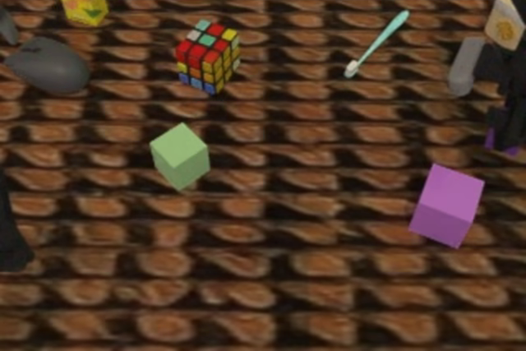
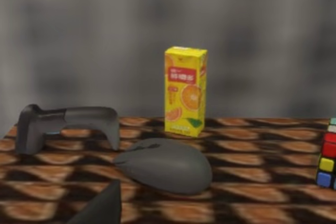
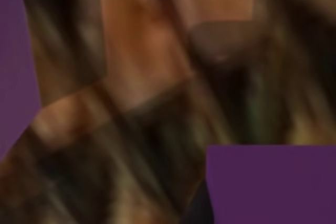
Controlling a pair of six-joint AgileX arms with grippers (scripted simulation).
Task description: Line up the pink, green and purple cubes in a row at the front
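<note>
Purple cube [image 1: 500,139]: mostly hidden under my right gripper [image 1: 503,125]; jaws, I cannot tell.
Pink cube [image 1: 448,204]: rotated off the table's edges.
Green cube [image 1: 180,155]: likewise.

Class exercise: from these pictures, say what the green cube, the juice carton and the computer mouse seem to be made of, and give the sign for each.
Green cube: probably matte plastic or painted wood; flat even faces, no shine.
Juice carton: likely printed coated card; folded box shape, orange graphics.
Computer mouse: apparently dull grey plastic; smooth moulded dome, soft sheen.
</note>
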